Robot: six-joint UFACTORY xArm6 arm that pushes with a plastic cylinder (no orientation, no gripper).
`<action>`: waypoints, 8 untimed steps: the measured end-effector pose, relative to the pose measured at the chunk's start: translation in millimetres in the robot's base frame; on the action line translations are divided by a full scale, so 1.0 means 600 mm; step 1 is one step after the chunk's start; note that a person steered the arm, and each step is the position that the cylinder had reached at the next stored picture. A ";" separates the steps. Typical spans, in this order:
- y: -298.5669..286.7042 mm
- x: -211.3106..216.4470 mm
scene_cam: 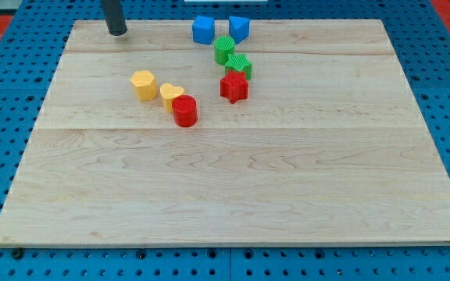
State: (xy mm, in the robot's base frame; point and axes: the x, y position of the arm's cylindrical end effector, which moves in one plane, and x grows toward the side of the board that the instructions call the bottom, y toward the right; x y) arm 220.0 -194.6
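Dark rod upright at the view's top left, my tip (117, 33) resting low

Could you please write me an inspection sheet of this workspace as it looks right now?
Surface: pale wooden board, lying flat.
Things: my tip stands near the board's top left corner, touching nothing; nearest is the yellow block, with a second yellow block against the red cylinder.
Clutter: two blue blocks, two green blocks, red star, clustered at top centre.
Grippers: one, the dark rod.
Cables: nothing seen.
Surroundings: blue perforated base.
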 end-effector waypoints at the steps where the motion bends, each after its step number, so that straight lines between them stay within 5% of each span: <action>1: -0.001 0.000; 5: -0.101 0.000; 8: 0.043 0.051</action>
State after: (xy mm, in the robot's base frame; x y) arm 250.9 -169.1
